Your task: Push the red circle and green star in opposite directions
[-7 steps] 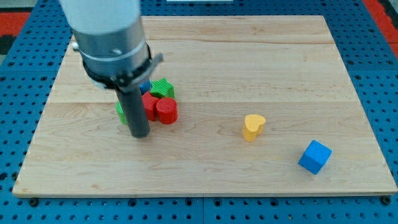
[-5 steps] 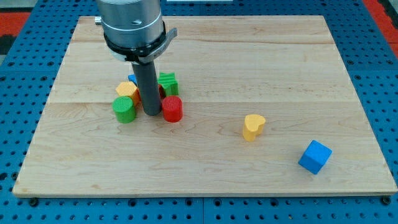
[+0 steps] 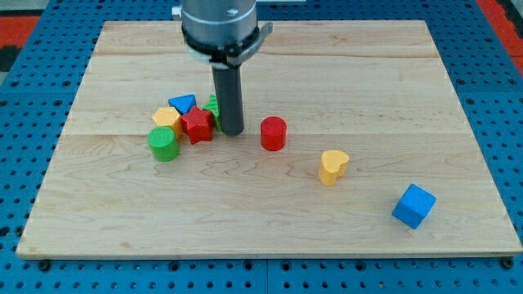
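The red circle (image 3: 274,133) stands alone on the wooden board, to the right of my tip (image 3: 232,131). The green star (image 3: 212,106) is mostly hidden behind the rod, only its left edge showing. My tip sits between the block cluster and the red circle, close beside the red star-like block (image 3: 197,125) on its left, with a small gap to the red circle.
A cluster at the view's left holds a blue triangle (image 3: 183,104), a yellow block (image 3: 166,118) and a green cylinder (image 3: 163,144). A yellow heart (image 3: 333,166) and a blue cube (image 3: 413,205) lie at the lower right. The board (image 3: 368,73) is bordered by blue pegboard.
The rod moved from within the cluster to its right side. The red circle slid right, away from the cluster. The green star is now mostly hidden behind the rod.
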Tool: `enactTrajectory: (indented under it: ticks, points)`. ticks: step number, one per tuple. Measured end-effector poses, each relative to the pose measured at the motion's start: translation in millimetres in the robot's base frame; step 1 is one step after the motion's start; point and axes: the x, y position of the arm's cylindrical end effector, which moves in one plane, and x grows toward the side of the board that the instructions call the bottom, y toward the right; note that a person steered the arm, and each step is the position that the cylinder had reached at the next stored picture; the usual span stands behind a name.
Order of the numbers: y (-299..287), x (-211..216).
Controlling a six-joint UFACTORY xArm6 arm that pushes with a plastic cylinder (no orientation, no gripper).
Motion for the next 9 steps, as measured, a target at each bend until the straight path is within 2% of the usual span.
enactTrajectory:
  ticks: [1, 4, 5, 7, 8, 9]
  points:
    - [-16.1, -36.1]
    - [-101.6, -78.5]
    - [-116.6, -64.6]
    - [-144.5, 10.6]
    - [-112.7, 12.8]
    - [-96.4, -15.2]
